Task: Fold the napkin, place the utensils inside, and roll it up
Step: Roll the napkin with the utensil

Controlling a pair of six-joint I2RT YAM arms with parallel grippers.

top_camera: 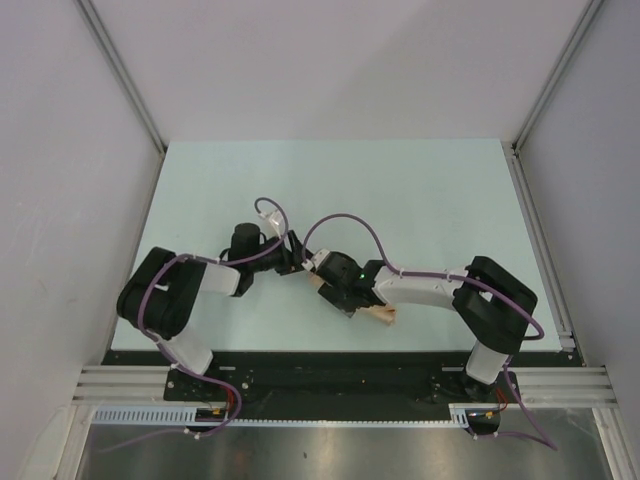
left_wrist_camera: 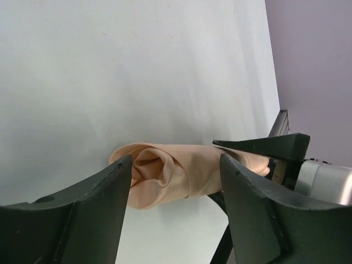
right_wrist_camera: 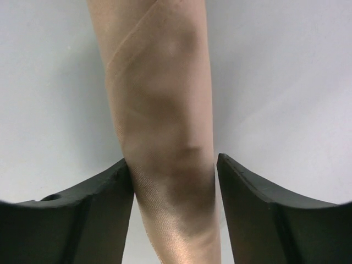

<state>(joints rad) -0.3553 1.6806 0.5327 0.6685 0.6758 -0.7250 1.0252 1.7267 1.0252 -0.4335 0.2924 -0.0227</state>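
The peach-orange napkin [top_camera: 383, 316] lies rolled into a tube on the table, mostly hidden under the right arm in the top view. In the left wrist view its open rolled end [left_wrist_camera: 165, 173] faces me, just beyond my left gripper [left_wrist_camera: 176, 159], which is open and not touching it. My right gripper [right_wrist_camera: 175, 162] is open and straddles the roll [right_wrist_camera: 159, 110]; its left finger [right_wrist_camera: 110, 192] touches the cloth and the other stands slightly clear. No red-orange utensil is in view. In the top view the left gripper [top_camera: 295, 258] and right gripper [top_camera: 335, 290] are close together.
The pale table [top_camera: 400, 200] stretches far beyond the arms. Grey walls stand on three sides. A metal rail [top_camera: 545, 250] runs along the table's right edge. The right gripper's black finger [left_wrist_camera: 264, 146] shows over the roll in the left wrist view.
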